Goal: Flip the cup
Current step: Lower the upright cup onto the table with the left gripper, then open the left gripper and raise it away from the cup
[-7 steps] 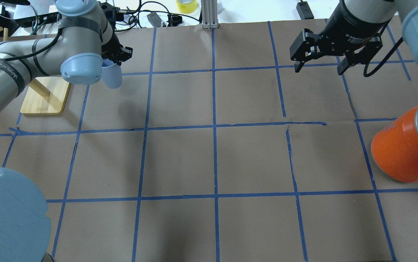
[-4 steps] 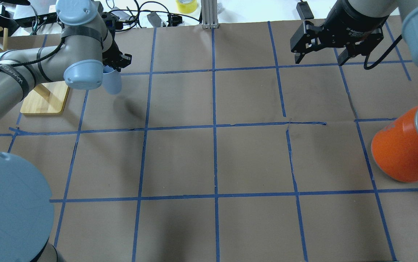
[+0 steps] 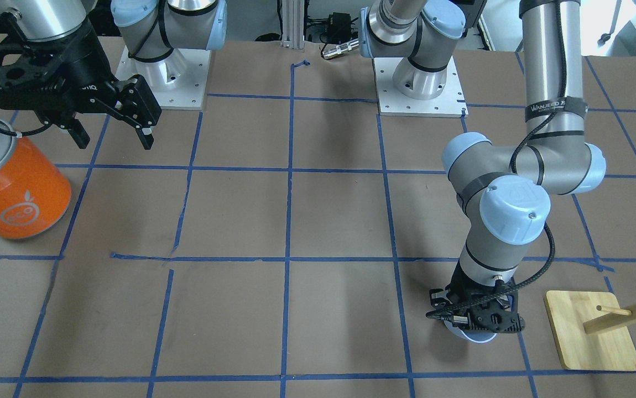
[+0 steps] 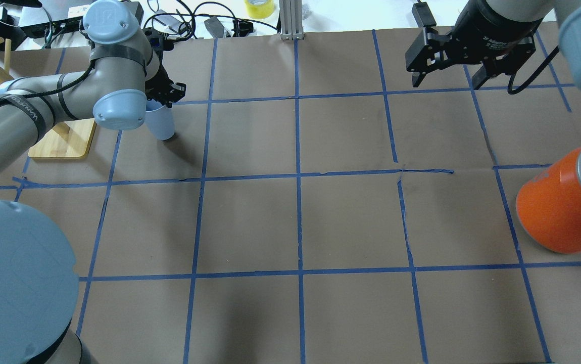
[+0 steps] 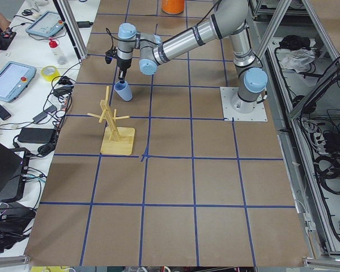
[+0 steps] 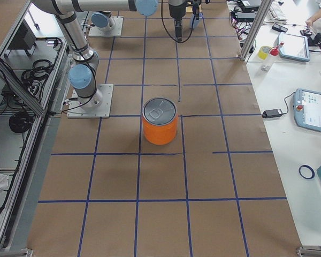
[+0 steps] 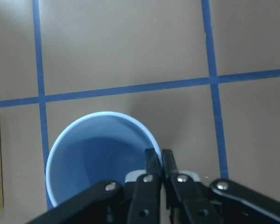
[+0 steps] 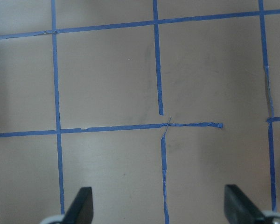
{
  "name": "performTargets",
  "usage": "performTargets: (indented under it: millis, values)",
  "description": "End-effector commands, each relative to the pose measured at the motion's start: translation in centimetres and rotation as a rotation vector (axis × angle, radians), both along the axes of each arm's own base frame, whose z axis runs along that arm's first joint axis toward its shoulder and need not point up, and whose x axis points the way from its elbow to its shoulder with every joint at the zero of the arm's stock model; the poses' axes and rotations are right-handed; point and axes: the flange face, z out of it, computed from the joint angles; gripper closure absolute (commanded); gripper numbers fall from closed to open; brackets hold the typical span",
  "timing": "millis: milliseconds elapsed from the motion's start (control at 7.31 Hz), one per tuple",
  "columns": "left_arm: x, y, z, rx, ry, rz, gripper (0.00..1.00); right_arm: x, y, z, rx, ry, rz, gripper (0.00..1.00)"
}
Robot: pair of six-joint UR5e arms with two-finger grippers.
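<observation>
The cup (image 4: 161, 124) is a pale blue tumbler, mouth up, slightly tilted, with its base at or just above the brown paper at the far left. My left gripper (image 7: 157, 156) is shut on its rim, one finger inside and one outside. The bluish inside of the cup (image 7: 100, 158) shows in the left wrist view. The cup also shows under the gripper in the front view (image 3: 473, 334) and the left view (image 5: 123, 90). My right gripper (image 4: 447, 81) is open and empty above the far right of the table, also seen in the front view (image 3: 110, 135).
A large orange can (image 4: 558, 212) with a silver lid stands at the right edge. A wooden peg stand (image 4: 63, 139) on a bamboo base sits just left of the cup. Blue tape lines grid the brown paper. Cables and tape rolls lie beyond the far edge.
My left arm has come down and a little nearer with the cup, bringing its base to the paper. My right gripper has drifted slightly toward the far edge, still open.
</observation>
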Motion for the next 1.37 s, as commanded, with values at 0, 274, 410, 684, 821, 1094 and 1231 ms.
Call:
performTargets:
  millis: [0,274,410,684,821,1094,1231]
  values:
    - [0.1,0.6,0.1,0.011,-0.009,0.004,0.00,-0.2,0.8,0.8,-0.008,0.043,0.004,0.00]
    - [-0.3,1.8,4.0,0.064,-0.013,0.002,0.00,0.0,0.5,1.8,-0.029,0.038,0.000,0.00]
    - [-0.4,3.4,7.9,0.129,-0.006,0.019,0.00,0.2,0.3,1.7,-0.028,0.037,0.000,0.00]
    - [-0.6,6.9,17.2,0.201,0.006,0.073,0.00,-0.1,-0.1,1.6,-0.035,0.046,-0.006,0.00]
    - [-0.8,9.6,20.4,0.235,0.012,0.108,0.00,-0.1,-0.3,1.2,-0.020,0.043,-0.010,0.00]
    - [-1.3,13.7,22.9,0.266,0.036,0.172,0.00,-0.1,0.0,1.5,-0.023,0.038,-0.033,0.12]
    - [-1.8,14.8,24.3,0.241,0.039,0.175,0.00,-0.1,0.0,1.4,-0.020,0.047,-0.034,0.11]
